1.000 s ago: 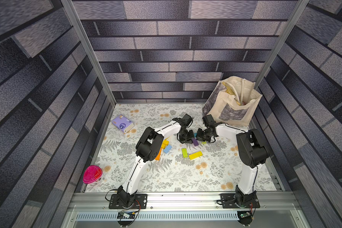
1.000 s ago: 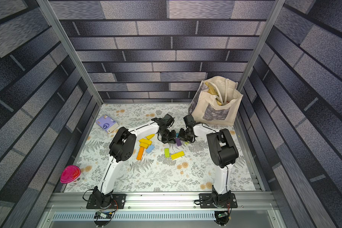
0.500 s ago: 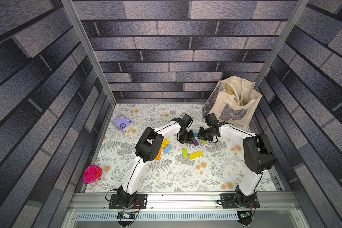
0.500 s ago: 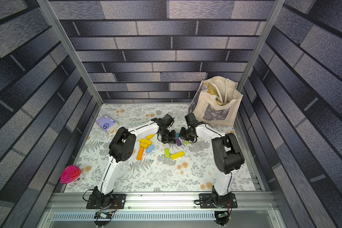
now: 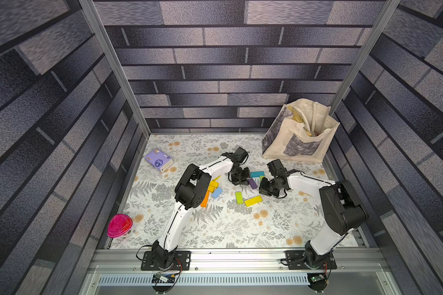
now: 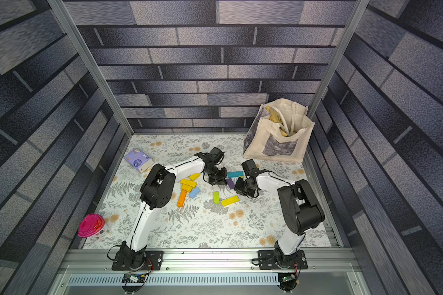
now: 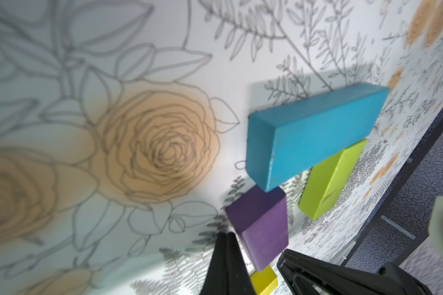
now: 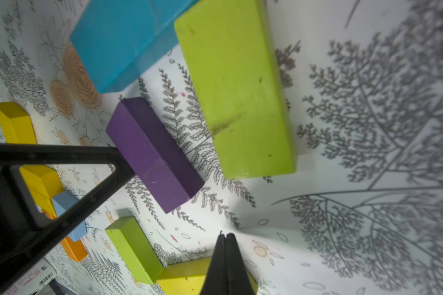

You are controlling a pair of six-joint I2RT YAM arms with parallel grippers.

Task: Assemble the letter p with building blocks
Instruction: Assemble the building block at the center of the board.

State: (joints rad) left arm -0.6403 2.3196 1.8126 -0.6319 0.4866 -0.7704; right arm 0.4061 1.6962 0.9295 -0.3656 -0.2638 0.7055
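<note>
Both grippers sit low over the floral table, on either side of a purple block (image 5: 252, 183) (image 6: 230, 183). My left gripper (image 5: 239, 179) (image 7: 228, 233) is shut and empty, its tip against the purple block (image 7: 261, 224). My right gripper (image 5: 264, 189) (image 8: 225, 235) is shut and empty, a short way from the purple block (image 8: 151, 153). A teal block (image 5: 257, 174) and a lime block (image 8: 235, 89) lie just behind. Another lime block (image 5: 239, 197) meets a yellow block (image 5: 253, 201) in front. Yellow blocks (image 6: 188, 184), a light blue block (image 6: 194, 192) and an orange block (image 6: 182, 198) lie by the left arm.
A cloth tote bag (image 5: 302, 138) stands at the back right corner. A purple tissue packet (image 5: 159, 161) lies at the back left, and a pink lidded cup (image 5: 119, 226) at the front left edge. Brick-patterned walls close three sides.
The right arm's elbow has swung outward to the right, and its gripper has shifted slightly toward the front. The left arm and the blocks have stayed put.
</note>
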